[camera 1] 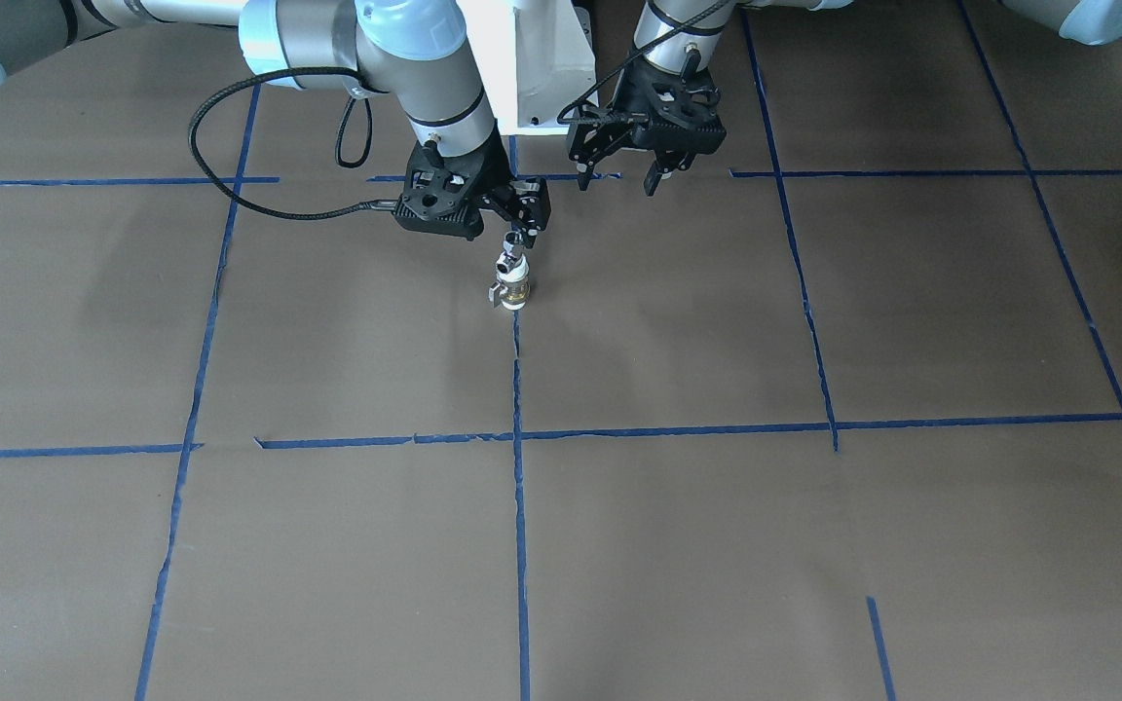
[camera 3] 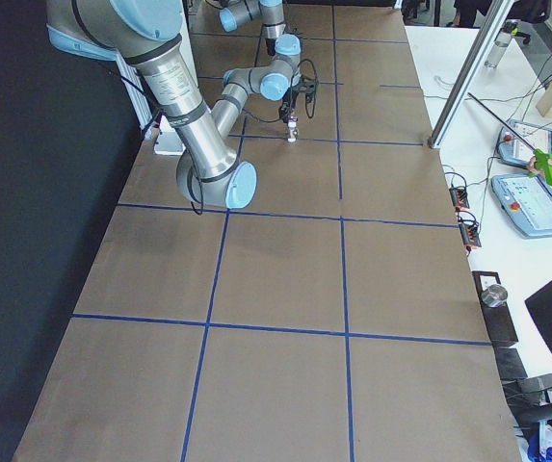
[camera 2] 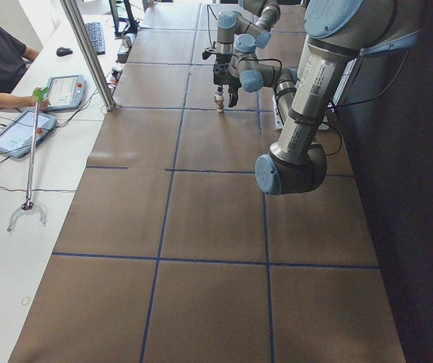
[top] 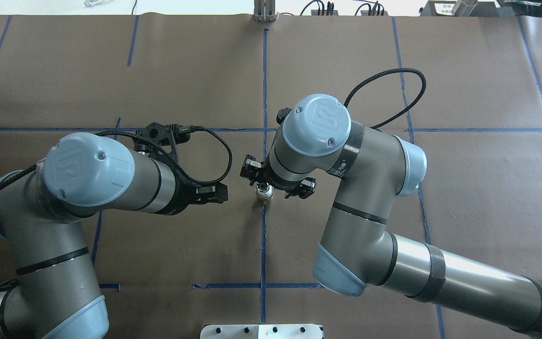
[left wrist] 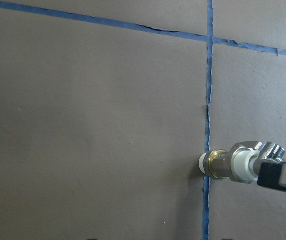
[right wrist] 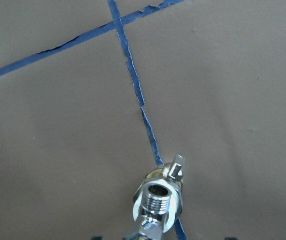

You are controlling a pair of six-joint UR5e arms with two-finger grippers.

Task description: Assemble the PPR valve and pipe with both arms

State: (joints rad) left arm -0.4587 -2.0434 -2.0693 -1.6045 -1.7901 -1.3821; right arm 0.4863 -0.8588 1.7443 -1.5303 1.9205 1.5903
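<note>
The PPR valve [camera 1: 513, 290] stands upright on the blue tape line, white ends and brass middle, its small lever to the side. The chrome pipe [camera 1: 510, 261] sits on its top end. My right gripper [camera 1: 514, 239] comes down from above and is opening at the pipe. The right wrist view looks down on the pipe's threaded open end [right wrist: 155, 200] and the valve's lever [right wrist: 177, 167]. My left gripper [camera 1: 617, 173] is open and empty, beside the valve and apart from it. The left wrist view shows the valve [left wrist: 224, 165] and the pipe [left wrist: 262, 150] from the side.
Brown table with a grid of blue tape lines [camera 1: 518, 428]. The white robot base plate [camera 1: 542, 68] is just behind the grippers. An aluminium post [camera 2: 88, 53] and operators' tablets [camera 2: 65, 91] stand on the white side bench.
</note>
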